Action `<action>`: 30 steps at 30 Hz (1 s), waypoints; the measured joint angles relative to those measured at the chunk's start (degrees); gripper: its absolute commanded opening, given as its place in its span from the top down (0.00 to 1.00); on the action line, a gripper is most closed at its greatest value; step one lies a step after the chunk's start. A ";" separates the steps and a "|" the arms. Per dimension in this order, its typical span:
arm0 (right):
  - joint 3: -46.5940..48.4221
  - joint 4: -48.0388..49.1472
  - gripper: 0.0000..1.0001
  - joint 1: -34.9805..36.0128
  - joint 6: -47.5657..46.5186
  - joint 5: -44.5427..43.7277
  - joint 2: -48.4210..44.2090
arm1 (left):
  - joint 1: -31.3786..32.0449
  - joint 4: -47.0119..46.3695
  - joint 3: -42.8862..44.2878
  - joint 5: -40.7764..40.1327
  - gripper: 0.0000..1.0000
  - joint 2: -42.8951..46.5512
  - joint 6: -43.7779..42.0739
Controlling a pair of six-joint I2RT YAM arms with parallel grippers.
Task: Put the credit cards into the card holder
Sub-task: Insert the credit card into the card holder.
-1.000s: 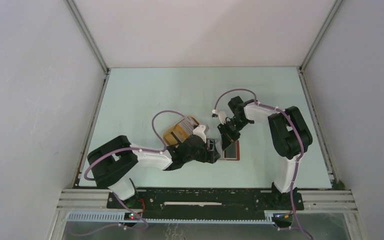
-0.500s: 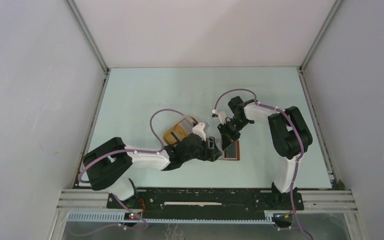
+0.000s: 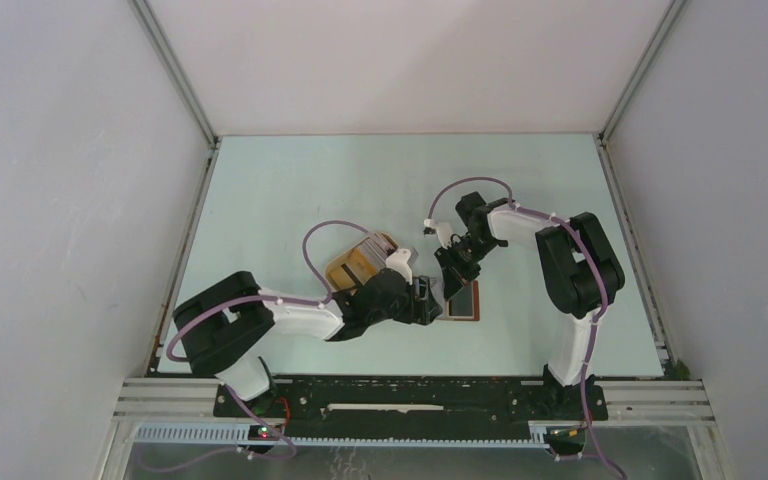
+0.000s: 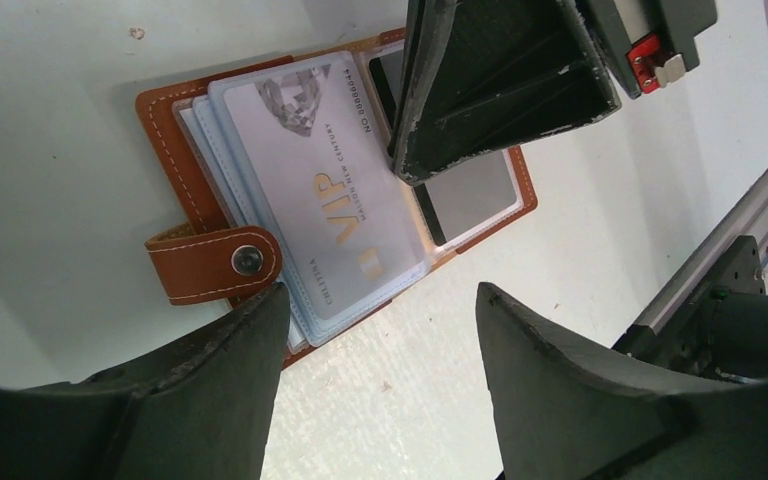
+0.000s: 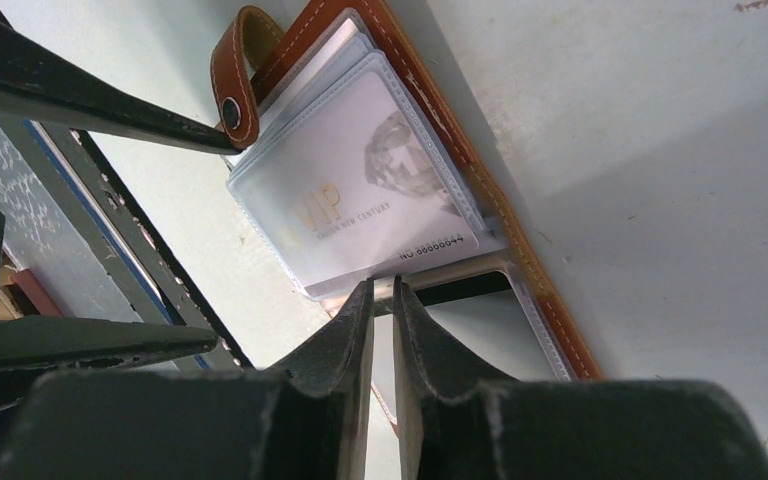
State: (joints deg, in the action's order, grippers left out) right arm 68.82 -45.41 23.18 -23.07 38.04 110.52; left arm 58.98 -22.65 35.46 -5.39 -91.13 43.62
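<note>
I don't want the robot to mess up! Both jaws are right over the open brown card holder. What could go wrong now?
The right jaws, nearly shut, sit at the edge of the clear sleeves; a slip could crease one or nudge the VIP card out. The left jaws, open, hang beside the snap strap; closing there might drag the card holder sideways. Both jaws crowd one small spot and could bump.

One card holder [image 4: 165, 140], one tray [image 3: 338, 268], left hand [image 4: 380, 300], right hand [image 5: 383, 290].
</note>
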 measured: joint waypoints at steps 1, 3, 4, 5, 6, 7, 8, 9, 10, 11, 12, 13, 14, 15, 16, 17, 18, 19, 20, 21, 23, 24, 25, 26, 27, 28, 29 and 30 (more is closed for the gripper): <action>0.00 0.00 0.79 0.02 0.00 0.00 0.00 | -0.04 0.00 0.00 0.02 0.28 -0.15 0.00; 0.00 0.00 0.80 0.04 0.00 -0.02 0.00 | -0.13 -0.15 0.00 0.07 0.28 -0.50 0.00; 0.00 -0.02 0.79 0.04 0.00 -0.04 0.00 | -0.20 -0.24 0.00 0.09 0.29 -0.68 0.00; 0.00 -0.02 0.80 0.07 0.00 -0.04 0.00 | -0.24 -0.33 0.00 0.17 0.29 -0.81 0.00; 0.02 -0.02 0.79 0.09 0.00 -0.04 0.04 | -0.28 -0.37 0.00 0.22 0.30 -0.92 0.02; 0.07 -0.04 0.79 0.09 0.00 -0.02 0.09 | -0.28 -0.37 0.00 0.31 0.30 -0.98 0.02; 0.15 -0.13 0.80 0.11 0.00 -0.02 0.17 | -0.28 -0.39 0.00 0.50 0.31 -1.01 0.02; 0.15 -0.15 0.80 0.11 0.00 0.00 0.22 | -0.31 -0.37 0.00 0.59 0.32 -1.01 0.02; 0.15 -0.15 0.80 0.13 0.00 -0.02 0.24 | -0.35 -0.39 0.00 0.66 0.32 -1.01 0.02; 0.15 -0.15 0.80 0.15 0.00 0.00 0.24 | -0.35 -0.39 0.00 0.70 0.32 -1.01 0.02; 0.15 -0.15 0.79 0.15 0.00 0.00 0.24 | -0.35 -0.39 0.00 0.85 0.32 -1.01 0.04; 0.15 -0.15 0.80 0.17 0.00 0.00 0.24 | -0.39 -0.39 0.00 0.98 0.32 -1.01 0.02; 0.15 -0.15 0.79 0.17 0.00 -0.02 0.24 | -0.39 -0.39 0.00 1.05 0.33 -1.01 0.02; 0.15 -0.15 0.79 0.17 0.00 -0.02 0.26 | -0.39 -0.42 0.00 1.09 0.33 -1.01 0.02; 0.15 -0.15 0.79 0.20 0.00 -0.02 0.26 | -0.39 -0.39 0.00 1.09 0.33 -1.01 0.02; 0.17 -0.15 0.79 0.20 0.00 -0.02 0.28 | -0.39 -0.39 0.00 1.11 0.33 -0.98 0.02; 0.17 -0.15 0.79 0.20 0.00 -0.02 0.28 | -0.39 -0.39 0.00 1.11 0.33 -0.94 0.02; 0.17 -0.15 0.79 0.20 0.00 -0.02 0.31 | -0.39 -0.39 0.00 1.11 0.33 -0.81 0.02; 0.17 -0.15 0.79 0.20 0.00 -0.02 0.31 | -0.39 -0.39 0.00 1.11 0.33 -0.68 0.02; 0.20 -0.17 0.79 0.20 0.02 -0.02 0.31 | -0.39 -0.39 0.00 1.14 0.33 -0.55 0.02; 0.26 -0.24 0.79 0.20 0.00 -0.02 0.39 | -0.39 -0.37 0.00 1.14 0.33 -0.07 0.02; 0.26 -0.24 0.79 0.20 0.00 -0.02 0.44 | -0.39 -0.39 0.00 1.14 0.32 0.20 0.02; 0.26 -0.24 0.79 0.20 0.00 0.00 0.46 | -0.39 -0.39 0.00 1.11 0.33 0.46 0.02; 0.26 -0.24 0.79 0.20 0.02 0.00 0.48 | -0.39 -0.39 0.00 1.14 0.33 0.66 0.02; 0.28 -0.24 0.79 0.20 0.02 0.00 0.50 | -0.39 -0.39 0.00 1.14 0.33 0.87 0.02; 0.31 -0.28 0.79 0.20 0.02 0.00 0.50 | -0.39 -0.39 0.00 1.14 0.33 1.05 0.02; 0.33 -0.31 0.79 0.20 0.00 -0.02 0.50 | -0.39 -0.42 0.00 1.11 0.32 1.16 0.00; 0.37 -0.37 0.79 0.20 0.00 -0.02 0.50 | -0.39 -0.46 0.00 1.14 0.33 1.20 0.00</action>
State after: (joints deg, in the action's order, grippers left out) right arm 69.19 -45.78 23.38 -23.07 38.02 111.02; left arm 58.59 -23.11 35.46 -4.25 -89.93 43.62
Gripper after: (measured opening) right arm 0.205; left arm 0.676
